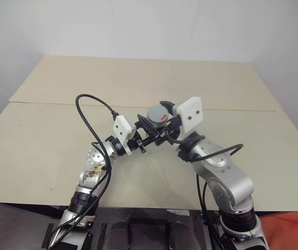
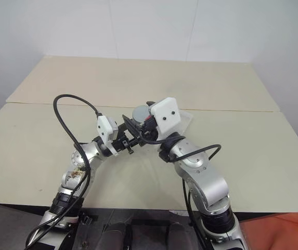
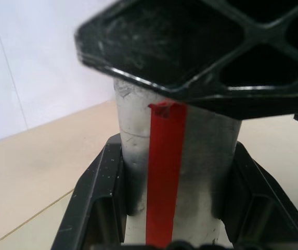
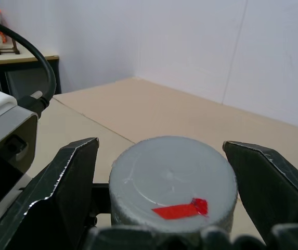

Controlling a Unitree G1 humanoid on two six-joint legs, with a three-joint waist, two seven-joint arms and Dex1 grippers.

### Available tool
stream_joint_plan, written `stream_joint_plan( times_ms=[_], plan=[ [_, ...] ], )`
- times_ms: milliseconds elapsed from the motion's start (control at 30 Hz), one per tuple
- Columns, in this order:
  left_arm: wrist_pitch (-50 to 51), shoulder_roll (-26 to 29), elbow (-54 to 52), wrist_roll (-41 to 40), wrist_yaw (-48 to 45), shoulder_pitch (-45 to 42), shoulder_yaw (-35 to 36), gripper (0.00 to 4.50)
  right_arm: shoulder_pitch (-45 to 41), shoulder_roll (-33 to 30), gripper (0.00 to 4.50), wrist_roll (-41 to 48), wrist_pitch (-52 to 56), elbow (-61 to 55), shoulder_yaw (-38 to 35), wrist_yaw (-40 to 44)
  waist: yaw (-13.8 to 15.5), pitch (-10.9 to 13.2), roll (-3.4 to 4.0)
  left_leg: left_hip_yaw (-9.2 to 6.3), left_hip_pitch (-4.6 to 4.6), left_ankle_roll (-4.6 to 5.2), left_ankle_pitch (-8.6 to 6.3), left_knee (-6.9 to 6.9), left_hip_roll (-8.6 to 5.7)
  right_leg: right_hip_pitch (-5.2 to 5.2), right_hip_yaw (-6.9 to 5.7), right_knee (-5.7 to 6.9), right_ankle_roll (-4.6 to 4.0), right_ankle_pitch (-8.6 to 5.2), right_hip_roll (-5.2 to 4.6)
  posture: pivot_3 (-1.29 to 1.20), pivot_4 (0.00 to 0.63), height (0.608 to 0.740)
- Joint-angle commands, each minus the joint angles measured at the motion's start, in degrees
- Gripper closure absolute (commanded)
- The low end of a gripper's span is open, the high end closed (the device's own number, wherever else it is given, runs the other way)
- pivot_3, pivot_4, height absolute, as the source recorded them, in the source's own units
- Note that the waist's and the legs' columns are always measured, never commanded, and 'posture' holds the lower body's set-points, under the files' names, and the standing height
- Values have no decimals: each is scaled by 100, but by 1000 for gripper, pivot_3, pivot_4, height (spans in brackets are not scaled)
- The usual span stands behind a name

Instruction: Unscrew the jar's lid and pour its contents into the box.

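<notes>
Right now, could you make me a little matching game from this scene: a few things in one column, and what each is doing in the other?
Things:
1. left gripper
2. right gripper
3. lid
4. box

States:
A. open, one finger on each side of the lid
B. lying on the table beyond the arms
C. on top of the jar, a red mark on it
D. shut on the jar's body

Pairs: 1-D, 2-A, 3-C, 4-B

jar (image 3: pixel 201 156) base: cut off | box (image 2: pixel 186 121): mostly hidden behind right arm
</notes>
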Motion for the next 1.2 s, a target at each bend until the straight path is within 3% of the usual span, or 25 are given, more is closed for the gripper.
stream_joint_plan(
  times_ms=[33, 667, 767, 867, 1067, 1200],
  plan=[
    [-72, 34, -135, -18, -13, -44, 34, 2573, 9, 78, 43, -86, -181, -106, -71, -36, -6, 0, 0, 0, 0, 0, 0, 0, 0, 0, 0, 0, 0, 0, 0, 0, 150, 740],
    [-48, 11, -4, 66, 26, 24, -11, 2573, 79, 41, 43, -153, -142, -243, -144, 139, -53, 0, 0, 0, 0, 0, 0, -1, 0, -1, 0, -1, 0, 0, 0, 0, 150, 740],
    [-54, 15, 8, 76, 23, 31, -6, 2573, 96, 66, 613, -130, -145, -199, -161, 160, -56, 0, 0, 0, 0, 0, 0, -1, 1, -1, 0, 0, 0, 0, 0, 0, 150, 740],
    [-46, 22, -8, 76, 29, 45, -2, 2573, 115, 89, 1647, -135, -174, -187, -166, 168, -56, 0, 0, -1, 0, 0, 0, -1, 1, 0, 0, -1, 0, 0, 0, 0, 150, 740],
    [-35, 50, 9, 89, 8, 60, -12, 2573, 128, 48, 1703, -183, -245, -157, -147, 228, -56, 0, 0, -1, 0, 0, 0, -1, 1, 0, 0, 0, 0, 0, 0, 0, 150, 740],
    [56, 165, -149, -135, -288, 81, 2, 2573, 118, -160, 1703, 126, -393, -55, -311, 747, -56, 0, 0, -1, 0, 0, 0, -1, 0, 0, 0, -1, 0, 0, 0, 0, 150, 740]
  ],
)
